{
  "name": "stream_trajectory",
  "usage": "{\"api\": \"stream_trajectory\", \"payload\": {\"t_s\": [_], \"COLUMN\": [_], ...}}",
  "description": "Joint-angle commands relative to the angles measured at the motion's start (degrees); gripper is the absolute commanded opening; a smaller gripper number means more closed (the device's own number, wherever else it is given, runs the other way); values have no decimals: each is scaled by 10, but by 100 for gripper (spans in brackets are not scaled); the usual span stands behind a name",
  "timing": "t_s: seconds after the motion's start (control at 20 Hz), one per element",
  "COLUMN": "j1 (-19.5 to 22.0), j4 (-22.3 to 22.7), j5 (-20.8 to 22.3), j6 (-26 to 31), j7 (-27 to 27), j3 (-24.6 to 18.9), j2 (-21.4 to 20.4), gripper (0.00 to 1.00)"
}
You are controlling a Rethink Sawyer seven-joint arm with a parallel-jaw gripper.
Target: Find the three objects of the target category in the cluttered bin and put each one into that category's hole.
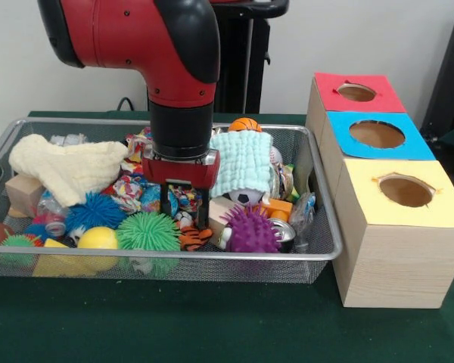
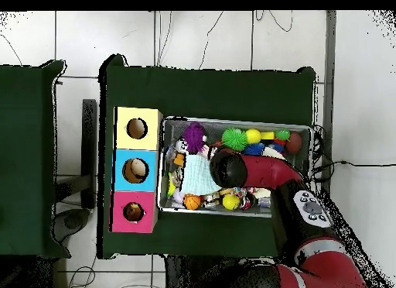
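You have the pincer [image 1: 186, 219] low in the middle of the bin [image 1: 318, 253], with its two dark fingers [image 1: 203, 215] spread apart and nothing between them. The striped tiger [image 1: 194, 239] lies just below and in front of the fingertips, pressed between the green spiky ball [image 1: 147, 231] and the purple spiky ball [image 1: 250, 231]. I think the step now is to take this tiger. Come straight down so the fingers pass on both sides of its body, and close slowly: plush is soft and will squeeze, so a grip on the middle should be safer than on a leg. Be careful that the rubber spikes do not come into the grip together with it. The red-topped hole [image 1: 356, 92] is at the far end of the wooden boxes on the green worktop [image 1: 212, 325], well apart from the pincer. The mesh of the bin is thin wire, so do not push down into it.
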State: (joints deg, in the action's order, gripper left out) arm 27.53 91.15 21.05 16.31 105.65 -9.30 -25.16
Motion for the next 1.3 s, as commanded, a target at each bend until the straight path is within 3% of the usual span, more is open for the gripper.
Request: {"api": "stream_trajectory", "payload": {"t_s": [0.05, 0.5, 0.55, 1.15, 1.3], "j1": [13, 3, 1, -15, -26], "j4": [46, 30, 29, 15, 34], "j5": [33, 46, 44, 18, -9], "j6": [-68, -128, -129, -53, 38], "j7": [35, 34, 32, 21, 10], "j3": [-38, -15, -13, -6, -5], "j2": [82, 117, 116, 95, 23], "gripper": [100, 100, 0, 0, 0]}}
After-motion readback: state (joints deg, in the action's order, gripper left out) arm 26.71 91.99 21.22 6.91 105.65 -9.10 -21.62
